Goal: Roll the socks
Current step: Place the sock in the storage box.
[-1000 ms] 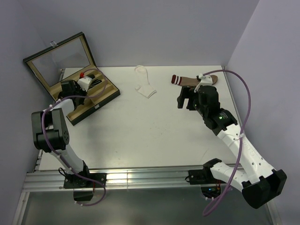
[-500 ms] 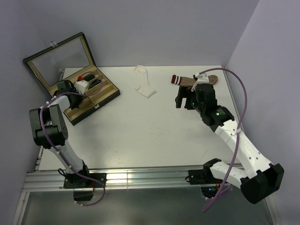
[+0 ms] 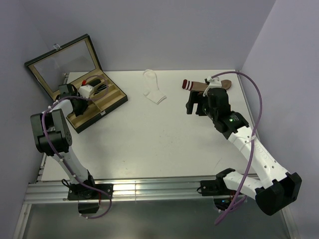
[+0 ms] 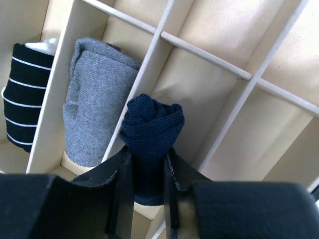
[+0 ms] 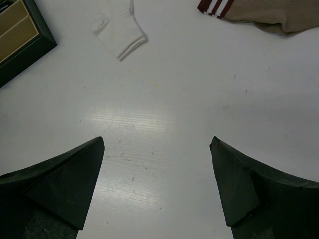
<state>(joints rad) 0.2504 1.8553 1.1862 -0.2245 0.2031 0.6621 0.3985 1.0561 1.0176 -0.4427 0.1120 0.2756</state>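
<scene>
Both jaws of the left gripper [image 4: 148, 167] stand narrow, pressed against the sides of the navy roll [image 4: 152, 124], which stands in a compartment of the box [image 4: 209, 55]. In the neighbouring compartments we note a grey roll [image 4: 94, 109] and a black striped roll [image 4: 22, 94]. Right gripper [image 5: 157, 144]: wide, empty, well apart from the box. Outside the box, a white sock [image 5: 119, 30] and a tan sock [image 5: 259, 12] lie flat, unrolled. We judge three done, two left.
</scene>
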